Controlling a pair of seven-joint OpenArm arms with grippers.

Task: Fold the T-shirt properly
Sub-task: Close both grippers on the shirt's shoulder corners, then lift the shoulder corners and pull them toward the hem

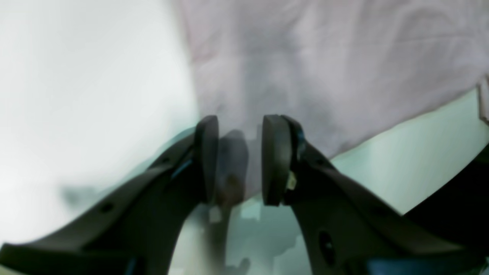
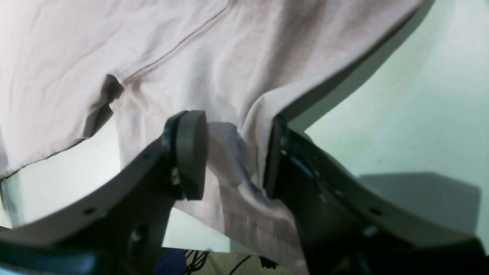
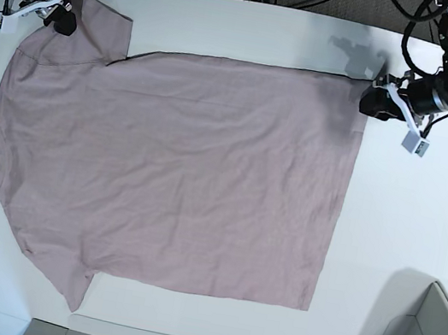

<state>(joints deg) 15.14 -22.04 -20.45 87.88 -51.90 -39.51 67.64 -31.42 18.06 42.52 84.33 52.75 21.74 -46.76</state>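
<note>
Mauve T-shirt [image 3: 180, 168] lies spread flat on the white bench [image 3: 406, 217]. Only the right wrist view shows a sleeve fold loose between the right gripper's [image 2: 235, 156] fingers; the left wrist view shows the left gripper's [image 1: 240, 160] fingers apart at the hem corner.

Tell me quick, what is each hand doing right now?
Left hand: open, at the T-shirt corner, no cloth clamped.
Right hand: partly closed, T-shirt sleeve fabric between its fingers.
</note>
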